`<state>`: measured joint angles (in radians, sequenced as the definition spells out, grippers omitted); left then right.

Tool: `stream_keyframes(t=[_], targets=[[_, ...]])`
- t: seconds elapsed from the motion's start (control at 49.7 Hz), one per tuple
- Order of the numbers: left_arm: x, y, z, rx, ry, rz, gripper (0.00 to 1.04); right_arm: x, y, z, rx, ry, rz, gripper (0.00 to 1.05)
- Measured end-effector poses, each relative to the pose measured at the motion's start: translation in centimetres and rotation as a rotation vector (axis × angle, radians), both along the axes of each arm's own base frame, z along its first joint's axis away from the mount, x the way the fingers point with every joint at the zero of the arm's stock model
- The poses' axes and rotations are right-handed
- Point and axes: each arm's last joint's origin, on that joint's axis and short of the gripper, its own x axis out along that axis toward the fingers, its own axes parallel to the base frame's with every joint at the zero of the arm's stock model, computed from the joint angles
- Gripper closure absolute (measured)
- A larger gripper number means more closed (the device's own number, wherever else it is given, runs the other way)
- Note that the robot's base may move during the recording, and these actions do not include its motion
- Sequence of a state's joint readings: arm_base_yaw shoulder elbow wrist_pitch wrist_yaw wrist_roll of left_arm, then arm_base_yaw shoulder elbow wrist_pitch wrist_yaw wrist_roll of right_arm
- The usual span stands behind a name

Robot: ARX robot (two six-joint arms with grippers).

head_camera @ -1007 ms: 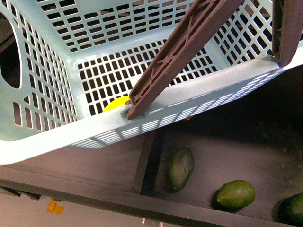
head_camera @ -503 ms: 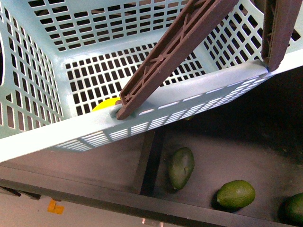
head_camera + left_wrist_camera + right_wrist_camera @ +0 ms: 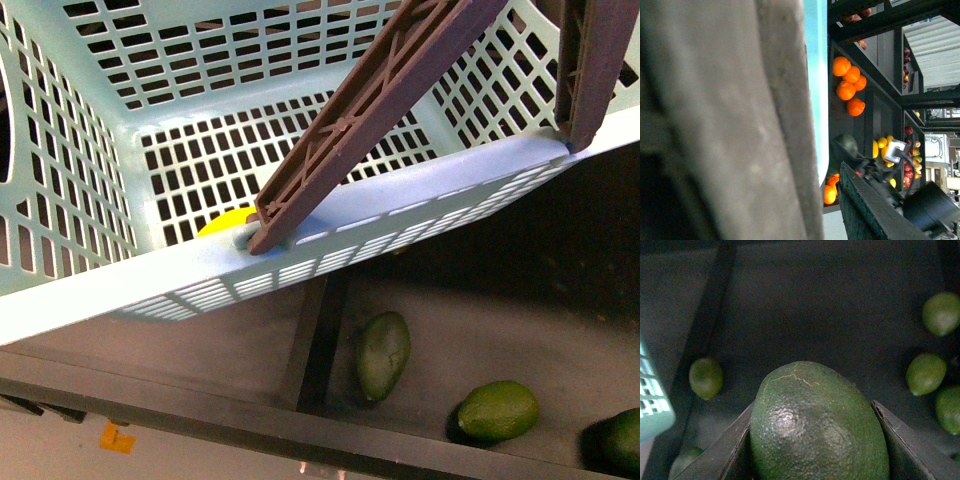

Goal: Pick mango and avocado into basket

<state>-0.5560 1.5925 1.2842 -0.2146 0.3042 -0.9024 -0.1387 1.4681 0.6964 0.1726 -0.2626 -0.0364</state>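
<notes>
Clamping the avocado (image 3: 815, 420) firmly in the right gripper (image 3: 817, 460) above the dark shelf (image 3: 805, 305), short of the basket (image 3: 420, 195) and not yet dropped in with the mango (image 3: 226, 221), seemingly already inside; impossible to tell the grip of the left gripper (image 3: 832, 210).

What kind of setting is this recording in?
Likely a grocery produce section, or a mock-up of one: dark shelves hold loose avocados and piled oranges, plus a teal shopping basket.
</notes>
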Motion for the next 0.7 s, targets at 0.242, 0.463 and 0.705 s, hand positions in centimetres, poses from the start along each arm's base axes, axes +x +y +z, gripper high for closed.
stream_keyframes(t=[0.242, 0.463, 0.705], targets=[[0.0, 0.0, 0.0, 0.0, 0.0, 0.0, 0.77, -3.6, 4.9, 8.9, 0.02, -0.255, 0.087, 0.49], [0.0, 0.0, 0.0, 0.0, 0.0, -0.001, 0.77, -2.5, 10.8, 9.3, 0.08, -0.297, 0.154, 0.49], [0.0, 0.0, 0.0, 0.001, 0.0, 0.0, 0.77, -0.9, 15.8, 8.8, 0.134, -0.307, 0.207, 0.49]])
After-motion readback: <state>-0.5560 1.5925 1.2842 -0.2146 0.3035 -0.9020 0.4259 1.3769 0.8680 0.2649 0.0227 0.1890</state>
